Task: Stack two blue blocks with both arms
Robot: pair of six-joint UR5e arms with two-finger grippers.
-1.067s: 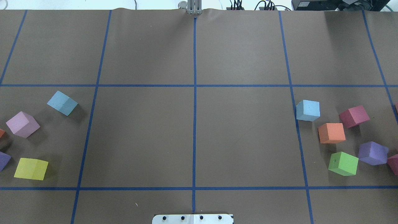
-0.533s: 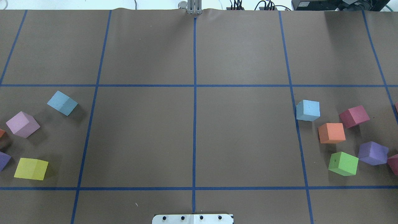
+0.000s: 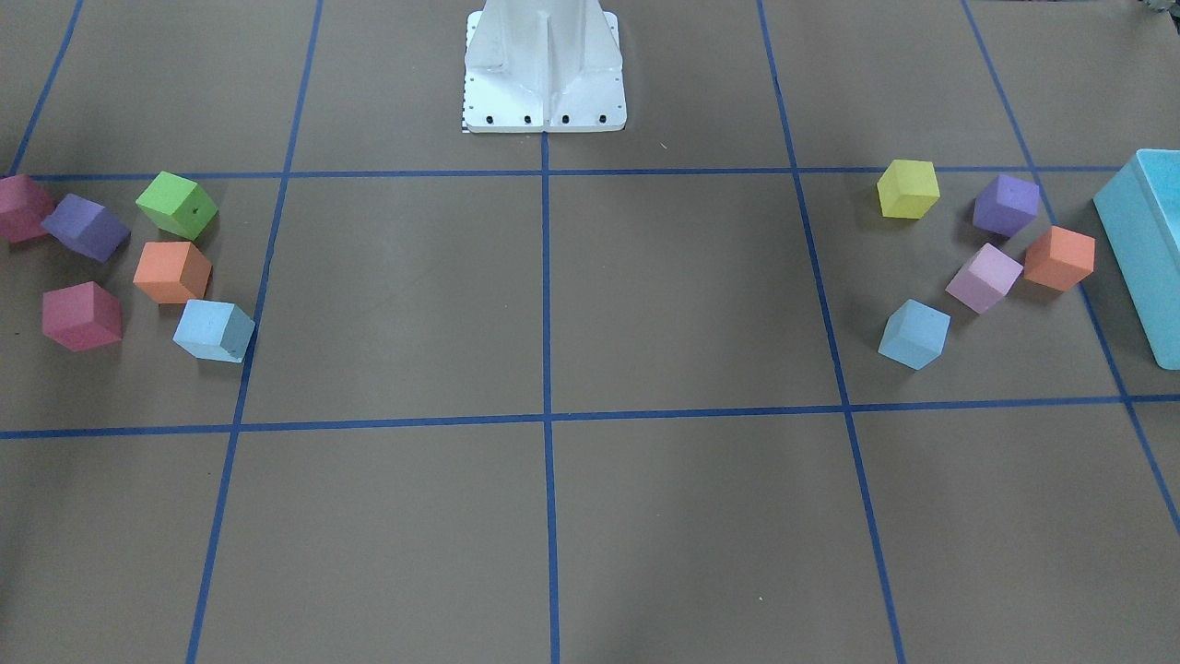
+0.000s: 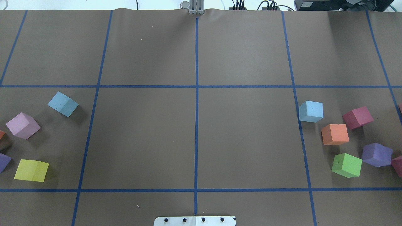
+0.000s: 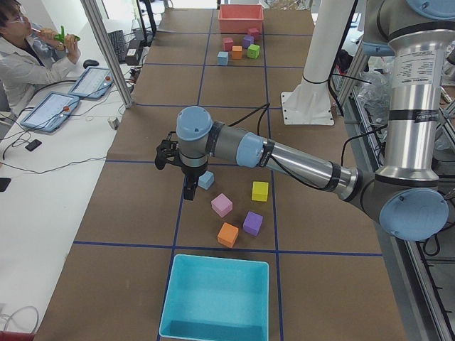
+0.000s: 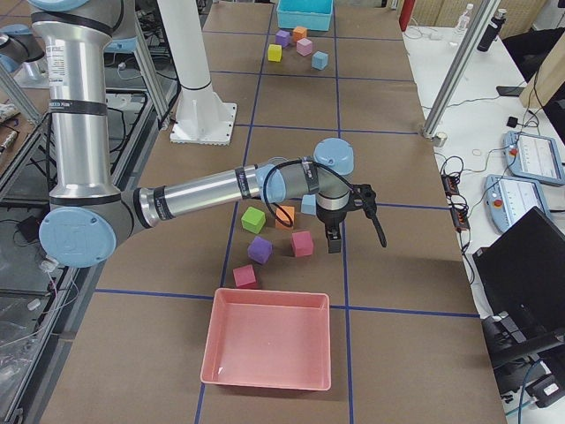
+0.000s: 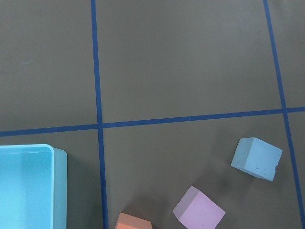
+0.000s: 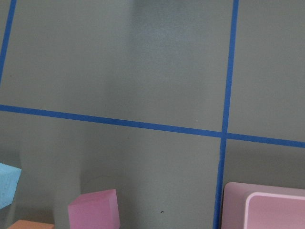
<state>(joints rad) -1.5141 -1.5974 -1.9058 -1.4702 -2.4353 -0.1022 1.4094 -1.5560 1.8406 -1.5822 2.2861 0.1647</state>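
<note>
One pale blue block (image 4: 63, 104) lies at the table's left, and also shows in the front view (image 3: 914, 334) and the left wrist view (image 7: 256, 158). The other blue block (image 4: 311, 111) lies at the right, also in the front view (image 3: 213, 330) and at the left edge of the right wrist view (image 8: 7, 183). The two blocks are far apart. My left gripper (image 5: 188, 192) hangs high above the table's left end. My right gripper (image 6: 334, 240) hangs high above the table's right end. Both grippers show only in the side views, so I cannot tell whether they are open or shut.
A turquoise bin (image 5: 215, 261) stands at the left end, near pink (image 4: 23, 125), yellow (image 4: 31, 170), purple and orange cubes. A pink bin (image 6: 265, 380) stands at the right end, near orange (image 4: 335, 134), green (image 4: 346, 165), purple (image 4: 376, 154) and crimson (image 4: 357, 117) cubes.
</note>
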